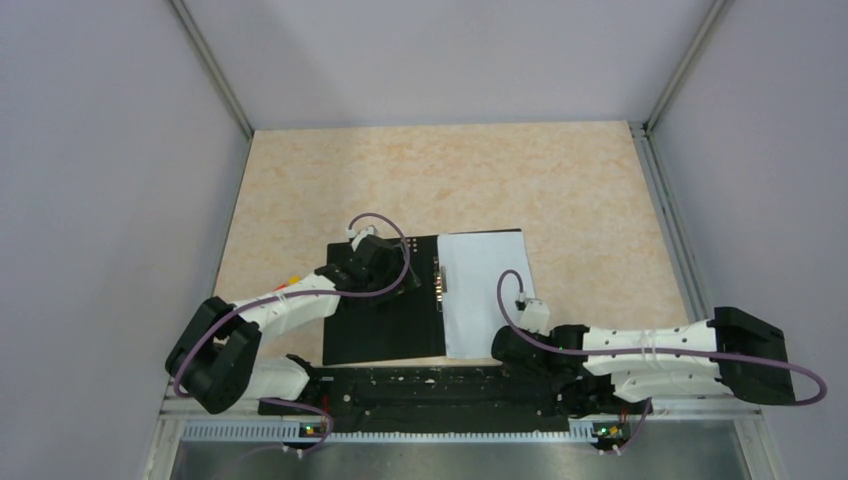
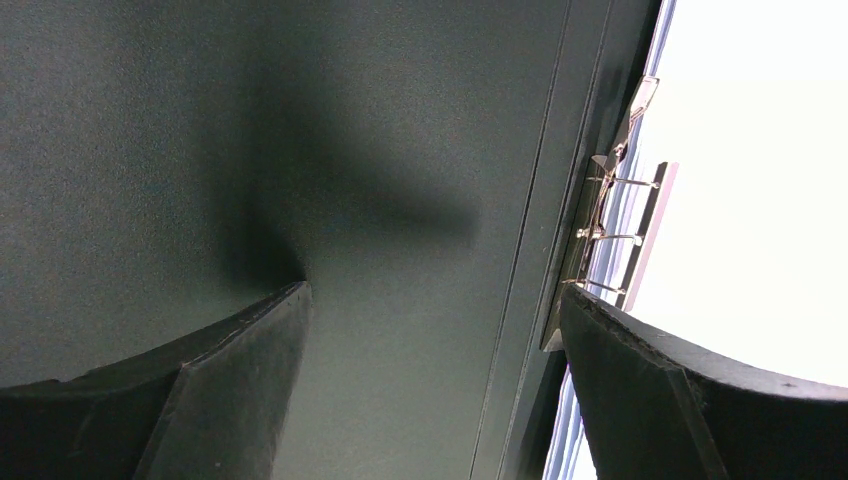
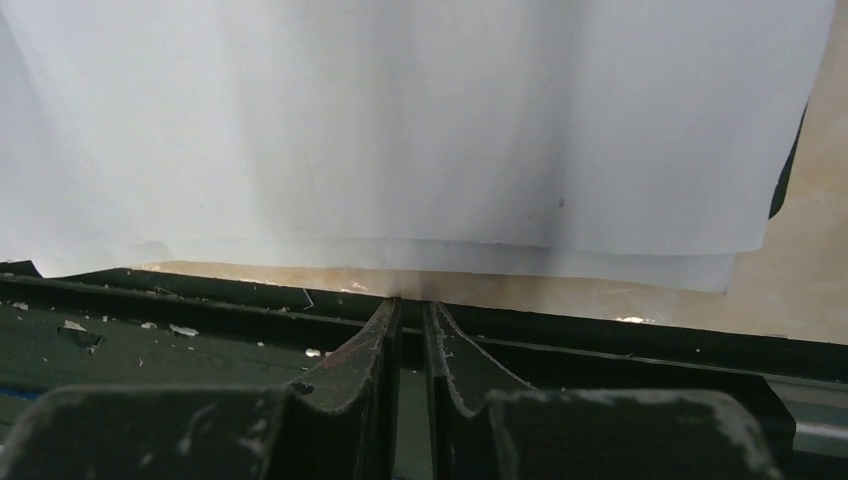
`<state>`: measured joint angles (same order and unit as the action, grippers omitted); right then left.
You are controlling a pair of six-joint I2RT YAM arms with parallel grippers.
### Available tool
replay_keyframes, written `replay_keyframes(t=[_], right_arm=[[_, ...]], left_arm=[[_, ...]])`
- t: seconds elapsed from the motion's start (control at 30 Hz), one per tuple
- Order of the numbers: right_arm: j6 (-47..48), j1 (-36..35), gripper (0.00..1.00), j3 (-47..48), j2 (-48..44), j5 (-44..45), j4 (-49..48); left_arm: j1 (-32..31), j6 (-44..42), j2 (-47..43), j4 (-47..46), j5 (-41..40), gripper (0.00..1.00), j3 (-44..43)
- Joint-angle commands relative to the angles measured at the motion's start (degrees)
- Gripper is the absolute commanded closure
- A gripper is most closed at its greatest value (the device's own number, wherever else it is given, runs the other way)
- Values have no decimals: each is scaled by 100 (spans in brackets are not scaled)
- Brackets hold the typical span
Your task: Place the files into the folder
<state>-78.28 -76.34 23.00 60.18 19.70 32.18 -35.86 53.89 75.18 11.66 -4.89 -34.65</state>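
Files (image 1: 485, 290) lie on open folder (image 1: 385, 325), just beyond right claw (image 3: 410, 306).

Matt black folder (image 1: 385, 325), shiny metal clip (image 2: 610, 215)

Left gripper (image 2: 432, 296) wide; right gripper (image 3: 412, 306) (closed)

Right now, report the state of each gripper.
Left gripper: open, empty, over the folder's black inside.
Right gripper: shut, empty, just short of the files' near edge.
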Motion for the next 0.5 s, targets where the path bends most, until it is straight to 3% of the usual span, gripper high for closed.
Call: replay_keyframes(t=[0.0, 0.47], right_arm=[[-96, 81, 86, -10, -35, 524, -39], [97, 111, 86, 320, -419, 496, 332]], left_arm=[[57, -71, -13, 98, -56, 2, -50], [73, -71, 20, 93, -39, 2, -44]])
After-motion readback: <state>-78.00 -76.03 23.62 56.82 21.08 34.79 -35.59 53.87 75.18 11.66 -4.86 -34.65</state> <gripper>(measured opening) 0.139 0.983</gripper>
